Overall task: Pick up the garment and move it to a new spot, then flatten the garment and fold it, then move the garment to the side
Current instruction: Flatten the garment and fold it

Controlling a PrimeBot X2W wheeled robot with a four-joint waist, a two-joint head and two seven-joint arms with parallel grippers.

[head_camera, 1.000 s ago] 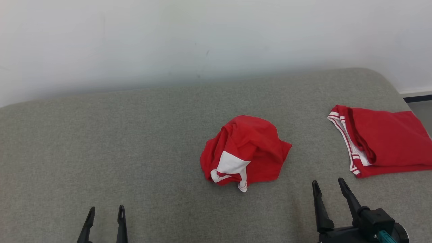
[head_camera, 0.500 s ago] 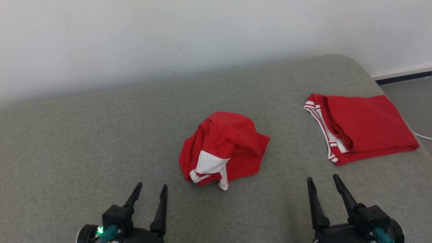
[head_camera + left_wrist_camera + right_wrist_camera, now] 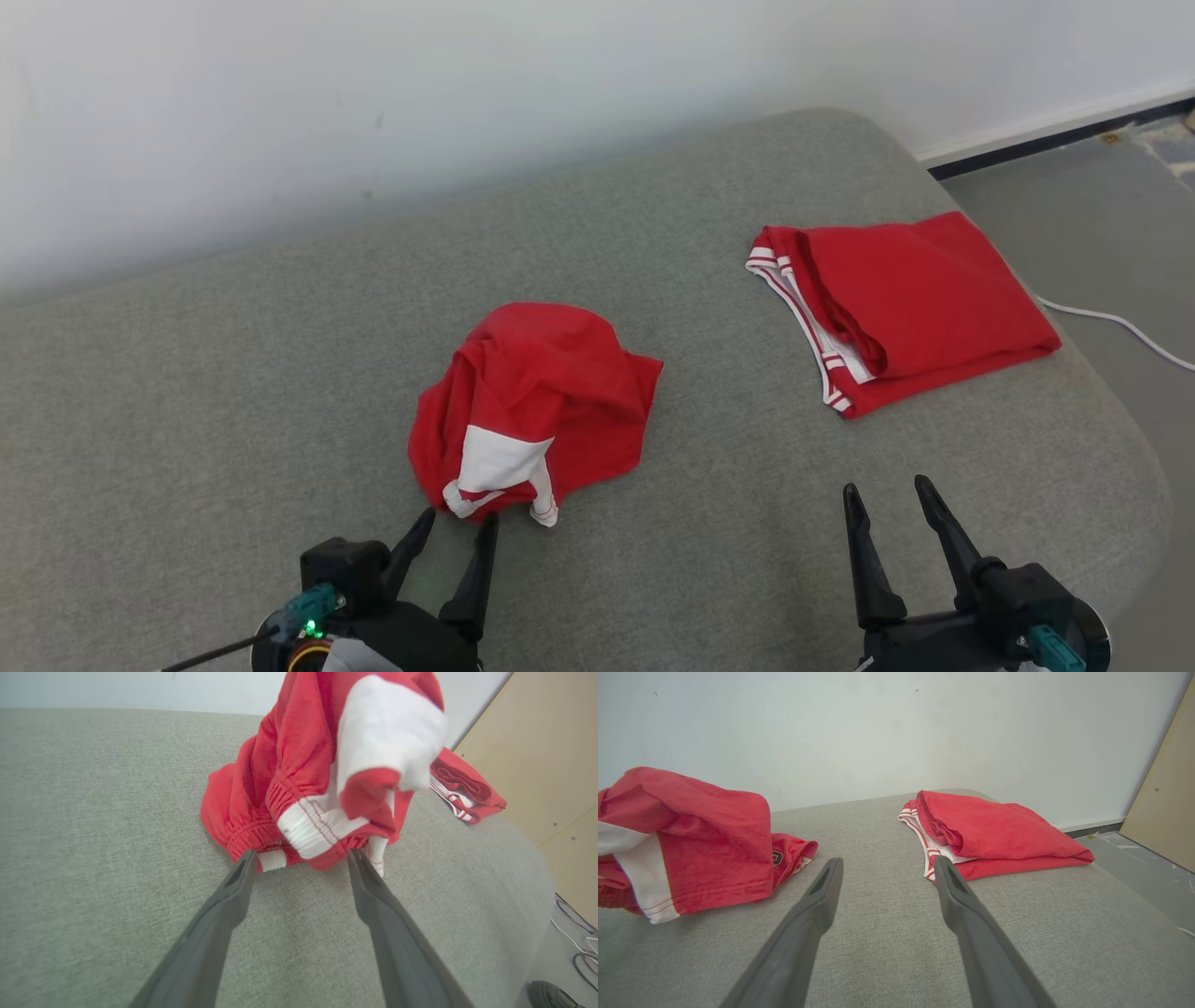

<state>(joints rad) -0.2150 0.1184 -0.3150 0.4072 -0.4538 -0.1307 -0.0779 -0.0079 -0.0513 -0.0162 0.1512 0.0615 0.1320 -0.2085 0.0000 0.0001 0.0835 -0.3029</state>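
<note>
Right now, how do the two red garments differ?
The crumpled garment sits in a heap; the folded garment lies flat and neat. The crumpled garment is right at the open left gripper; the folded garment lies well beyond the right gripper. Both are red with white trim.

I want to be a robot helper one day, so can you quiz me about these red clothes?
1. True or false: the left pincer is open, with its tips at the near edge of the crumpled garment.
2. The folded garment lies: A) on the robot's left of the crumpled one, B) on the robot's right of it, C) on top of it.
3. What colour is the table top under both garments?
Key: 1 true; 2 B; 3 grey.
</note>
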